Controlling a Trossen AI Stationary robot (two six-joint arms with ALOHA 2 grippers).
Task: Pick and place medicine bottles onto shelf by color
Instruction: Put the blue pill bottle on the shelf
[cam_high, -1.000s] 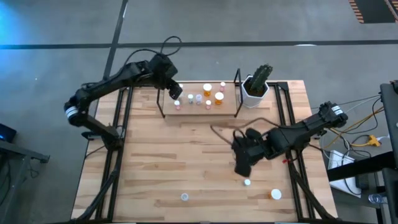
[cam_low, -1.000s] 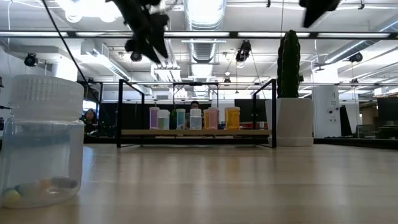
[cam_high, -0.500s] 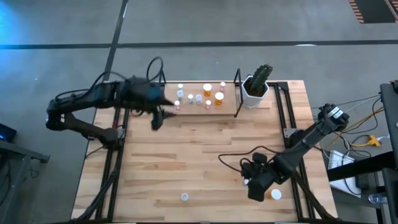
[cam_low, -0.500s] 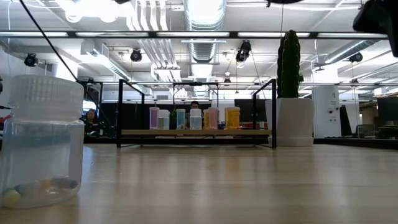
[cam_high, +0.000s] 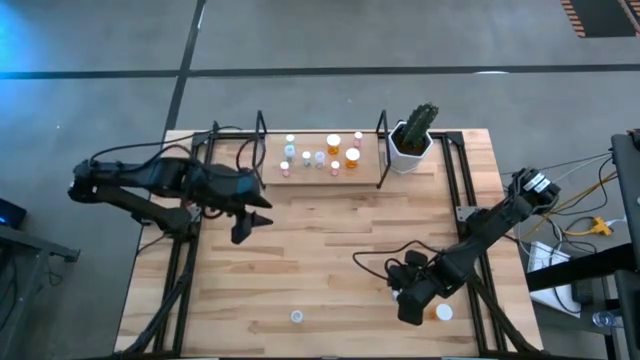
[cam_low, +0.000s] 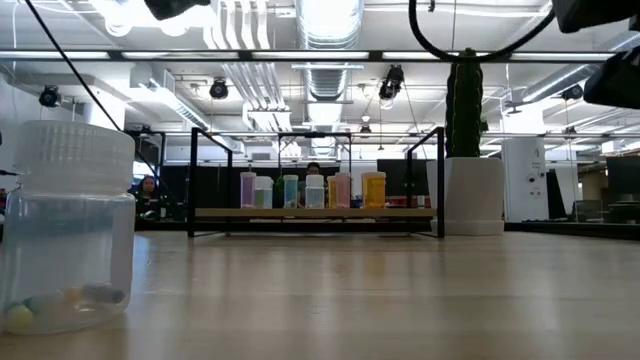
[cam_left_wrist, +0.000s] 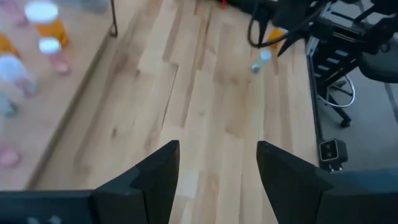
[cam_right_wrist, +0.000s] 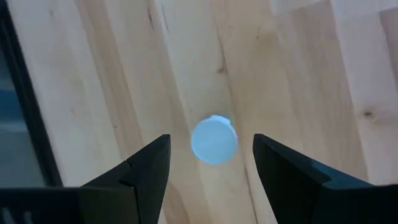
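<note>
The shelf (cam_high: 320, 172) stands at the table's far edge, with several white-capped medicine bottles (cam_high: 333, 143) standing upright on it, also seen in the low view (cam_low: 314, 190). My right gripper (cam_high: 408, 305) hangs open near the table's near right. Its fingers stand on either side of a small white-capped bottle (cam_right_wrist: 213, 139) that stands on the table, and they touch nothing. My left gripper (cam_high: 243, 228) is open and empty (cam_left_wrist: 217, 168) above the table's left part, near side of the shelf. Loose bottles stand on the table: a clear one (cam_high: 297, 317) and an orange one (cam_high: 443, 313).
A white pot with a cactus (cam_high: 412, 140) stands right of the shelf. A clear bottle (cam_low: 68, 230) looms close to the low camera. Bare planks (cam_high: 320, 250) lie between the two arms. Cables (cam_high: 375, 262) trail behind the right gripper.
My left gripper has drawn back from the shelf's left end toward the table's near and left side, turning as it went. My right gripper has gone toward the near edge and down, over the small white-capped bottle. Both have stayed open.
</note>
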